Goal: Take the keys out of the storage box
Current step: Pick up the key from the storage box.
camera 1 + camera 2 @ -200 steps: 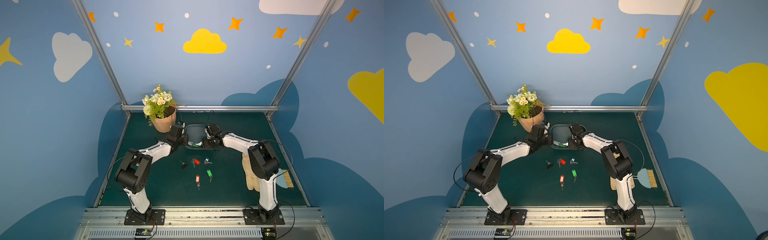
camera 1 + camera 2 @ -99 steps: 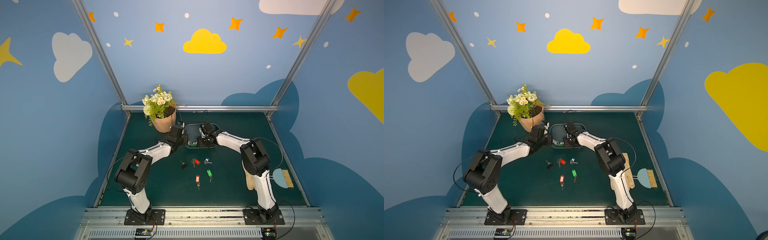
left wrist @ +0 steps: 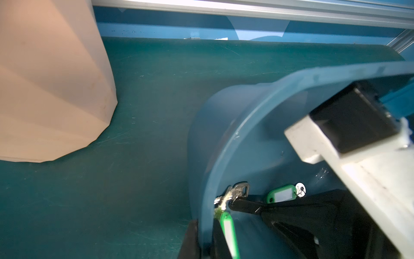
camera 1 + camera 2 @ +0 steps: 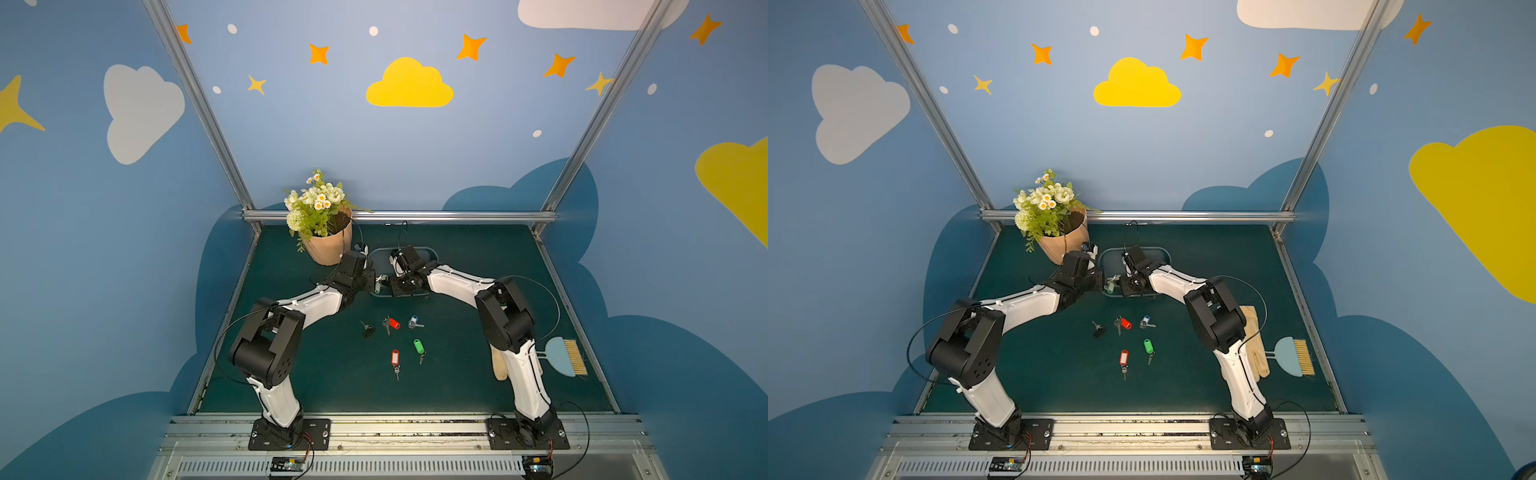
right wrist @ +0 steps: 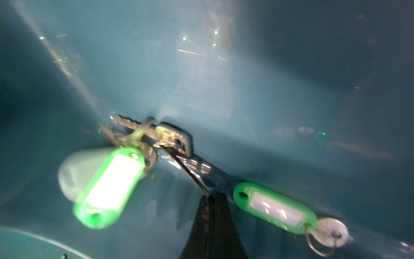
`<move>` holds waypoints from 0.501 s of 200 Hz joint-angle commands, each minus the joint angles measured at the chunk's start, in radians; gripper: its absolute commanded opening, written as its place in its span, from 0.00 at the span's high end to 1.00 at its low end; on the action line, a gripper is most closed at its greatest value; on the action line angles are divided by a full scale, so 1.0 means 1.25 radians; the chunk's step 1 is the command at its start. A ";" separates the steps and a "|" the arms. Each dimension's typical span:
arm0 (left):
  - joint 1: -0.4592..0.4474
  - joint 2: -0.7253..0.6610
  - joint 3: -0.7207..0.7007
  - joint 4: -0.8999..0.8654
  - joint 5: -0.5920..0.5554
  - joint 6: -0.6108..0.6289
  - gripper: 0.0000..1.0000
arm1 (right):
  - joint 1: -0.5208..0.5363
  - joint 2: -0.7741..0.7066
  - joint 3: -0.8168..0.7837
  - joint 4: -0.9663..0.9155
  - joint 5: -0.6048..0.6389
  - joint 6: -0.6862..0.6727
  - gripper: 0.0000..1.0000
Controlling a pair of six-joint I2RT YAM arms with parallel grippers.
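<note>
The blue-grey storage box (image 4: 415, 249) (image 4: 1158, 251) lies at the back centre of the mat. My left gripper (image 3: 204, 220) (image 4: 376, 286) is shut on the box's near-left rim (image 3: 246, 116), one finger on each side of the wall. My right gripper (image 5: 210, 197) (image 4: 1121, 284) is inside the box, shut on the ring of a bunch of keys (image 5: 156, 136) (image 3: 237, 190) with a blurred green tag (image 5: 107, 186). A second green-tagged key (image 5: 275, 207) (image 3: 281, 196) lies on the box floor. Several more keys lie on the mat: black (image 4: 367, 330), red (image 4: 390, 323), blue (image 4: 414, 322), green (image 4: 418, 347), red (image 4: 395, 358).
A peach ribbed flowerpot (image 4: 328, 247) (image 3: 51, 89) with flowers stands just left of the box, close to my left wrist. A cream glove (image 4: 1254, 345) and a blue hand brush (image 4: 565, 357) lie at the right, beside the right arm.
My right gripper has shifted slightly left inside the box and shut on the key ring. The left gripper has kept its hold on the rim.
</note>
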 commanded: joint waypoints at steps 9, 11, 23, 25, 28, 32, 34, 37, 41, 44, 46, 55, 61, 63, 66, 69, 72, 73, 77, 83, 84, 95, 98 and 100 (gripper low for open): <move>-0.008 -0.010 0.006 -0.019 0.005 0.015 0.97 | 0.002 -0.039 -0.037 0.035 0.031 -0.020 1.00; -0.007 -0.009 0.008 -0.022 0.002 0.015 0.98 | 0.002 -0.042 -0.040 0.037 0.031 -0.021 1.00; -0.007 -0.005 0.016 -0.037 -0.006 0.015 0.98 | 0.002 -0.059 -0.056 0.047 0.036 -0.023 1.00; -0.007 -0.004 0.016 -0.039 -0.007 0.014 0.98 | 0.002 -0.061 -0.059 0.048 0.036 -0.024 1.00; -0.007 -0.003 0.018 -0.042 -0.007 0.015 0.98 | 0.002 -0.066 -0.063 0.050 0.038 -0.025 1.00; -0.007 -0.001 0.020 -0.045 -0.008 0.014 0.98 | 0.002 -0.073 -0.069 0.053 0.040 -0.026 1.00; -0.007 0.000 0.021 -0.046 -0.007 0.014 0.98 | 0.002 -0.076 -0.071 0.054 0.040 -0.026 1.00; -0.007 0.000 0.023 -0.049 -0.008 0.013 0.98 | 0.001 -0.081 -0.074 0.056 0.041 -0.027 1.00; -0.007 0.001 0.025 -0.053 -0.008 0.014 0.98 | 0.001 -0.087 -0.078 0.056 0.042 -0.030 1.00; -0.007 0.003 0.027 -0.054 -0.010 0.012 0.98 | 0.001 -0.093 -0.081 0.056 0.043 -0.032 1.00; -0.007 0.003 0.027 -0.055 -0.010 0.011 0.98 | 0.001 -0.096 -0.083 0.057 0.044 -0.033 1.00; -0.007 0.004 0.029 -0.059 -0.010 0.009 0.98 | 0.001 -0.112 -0.093 0.058 0.049 -0.039 1.00; -0.007 0.005 0.031 -0.061 -0.010 0.007 0.98 | 0.000 -0.121 -0.099 0.059 0.054 -0.043 1.00; -0.007 0.006 0.032 -0.062 -0.010 0.006 0.98 | 0.001 -0.126 -0.101 0.060 0.056 -0.044 1.00; -0.007 0.006 0.032 -0.065 -0.011 0.005 0.98 | 0.000 -0.130 -0.104 0.060 0.059 -0.046 1.00; -0.007 0.008 0.035 -0.068 -0.011 0.004 0.98 | -0.001 -0.137 -0.108 0.060 0.061 -0.047 1.00; -0.007 0.009 0.037 -0.071 -0.012 0.003 0.97 | -0.001 -0.142 -0.111 0.059 0.062 -0.050 1.00; -0.007 0.009 0.038 -0.072 -0.012 0.004 0.97 | -0.001 -0.144 -0.111 0.058 0.062 -0.051 1.00; -0.007 0.011 0.041 -0.076 -0.013 0.003 0.98 | -0.002 -0.151 -0.115 0.058 0.065 -0.053 1.00; -0.007 0.014 0.045 -0.083 -0.016 0.002 0.98 | -0.005 -0.163 -0.121 0.060 0.067 -0.057 1.00; -0.007 0.014 0.045 -0.085 -0.016 0.002 0.97 | -0.004 -0.165 -0.123 0.061 0.067 -0.058 1.00; -0.006 0.016 0.047 -0.088 -0.018 0.001 0.98 | -0.007 -0.186 -0.139 0.070 0.064 -0.066 1.00; -0.006 0.015 0.047 -0.087 -0.018 0.000 0.98 | -0.007 -0.192 -0.143 0.073 0.064 -0.069 1.00; -0.006 0.015 0.047 -0.086 -0.019 0.000 0.98 | -0.007 -0.196 -0.146 0.075 0.063 -0.071 1.00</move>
